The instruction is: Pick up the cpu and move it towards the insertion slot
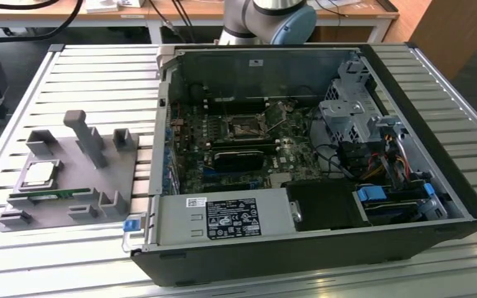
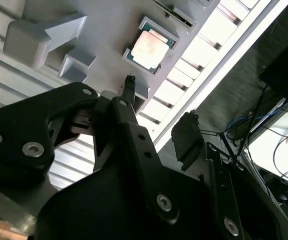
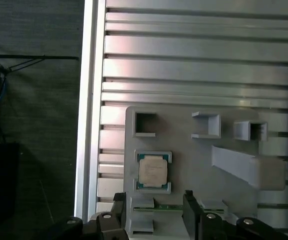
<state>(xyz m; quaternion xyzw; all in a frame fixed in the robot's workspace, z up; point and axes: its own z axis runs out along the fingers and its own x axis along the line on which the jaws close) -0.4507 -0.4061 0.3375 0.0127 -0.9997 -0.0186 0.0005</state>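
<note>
Presently unlifted: cpu point(image 3: 152, 170) seated flat between locating brackets point(image 3: 154, 155) on grey fixture plate point(image 1: 81, 180), evidently for repeatable pickup, well apart from insertion slot point(image 1: 245, 128) in open computer case point(image 1: 305, 264); gripper point(image 3: 154, 202) above, spread wide, empty, apparently pre-grasp.

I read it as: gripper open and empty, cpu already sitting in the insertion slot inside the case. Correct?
No. The gripper is open and empty, but the cpu lies in the grey holder outside the case, not in the insertion slot; the first wrist view shows it there.
</note>
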